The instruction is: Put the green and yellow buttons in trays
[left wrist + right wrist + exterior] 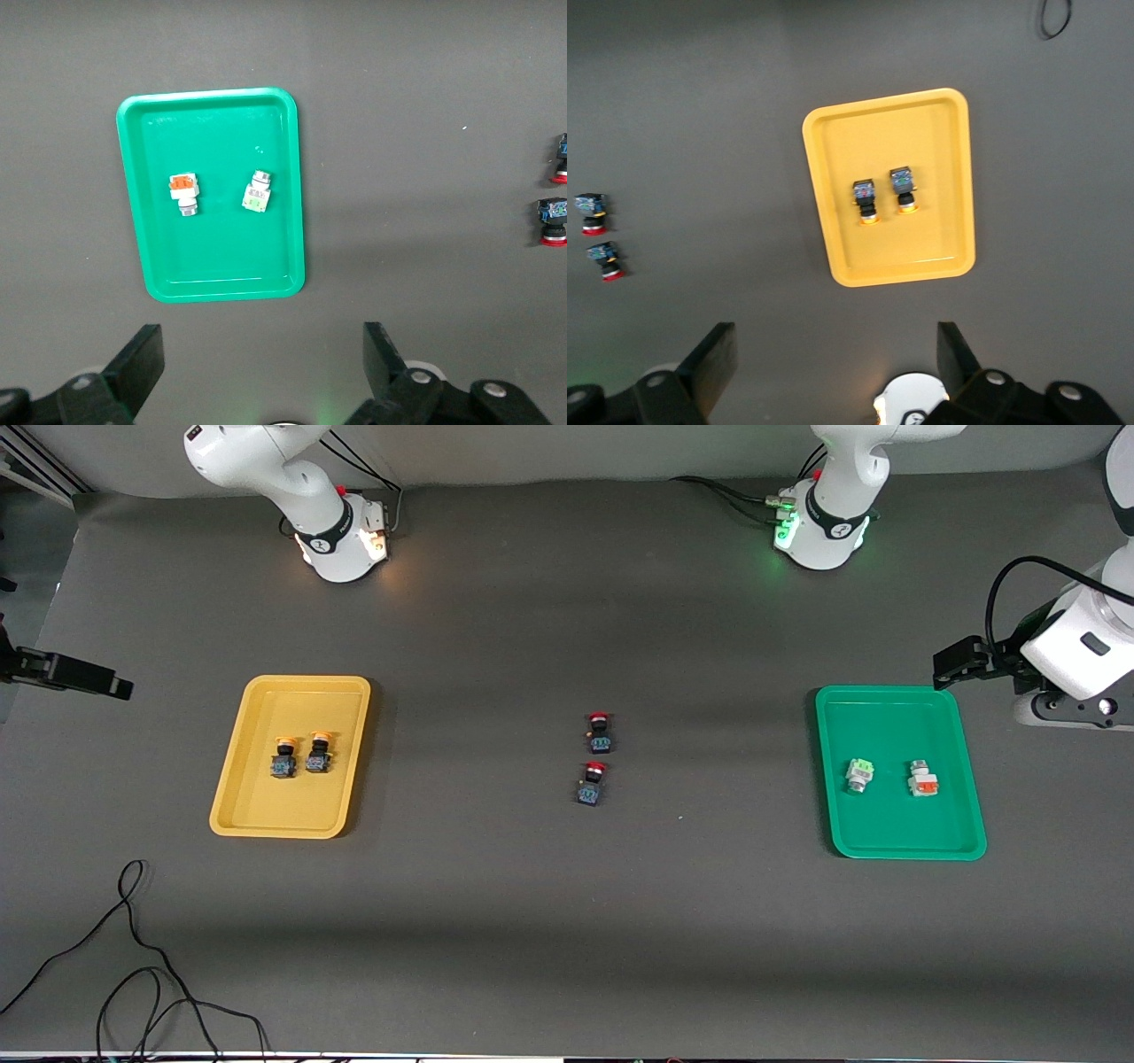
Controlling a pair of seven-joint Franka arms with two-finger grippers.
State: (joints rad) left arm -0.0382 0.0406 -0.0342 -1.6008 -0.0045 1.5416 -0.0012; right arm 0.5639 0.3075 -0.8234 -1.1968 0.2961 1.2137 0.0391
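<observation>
The mustard yellow tray (257, 806) lies toward the right arm's end of the table, with two yellow-capped buttons (283, 760) (320, 755) side by side in it. Toward the left arm's end, the green tray (895, 824) holds a white button with a light-green face (858, 773) and one with an orange-red face (923, 781). My left gripper (261, 341) hangs open and empty high over the table, between its base and the green tray (221, 257). My right gripper (835, 341) is also open and empty, high up between its base and the yellow tray (904, 257).
Two red-capped buttons (600, 731) (592, 782) stand on the mat midway between the trays. A black cable (133, 957) loops near the front edge. My left gripper hangs above the table near the green tray, and my right gripper near the yellow one.
</observation>
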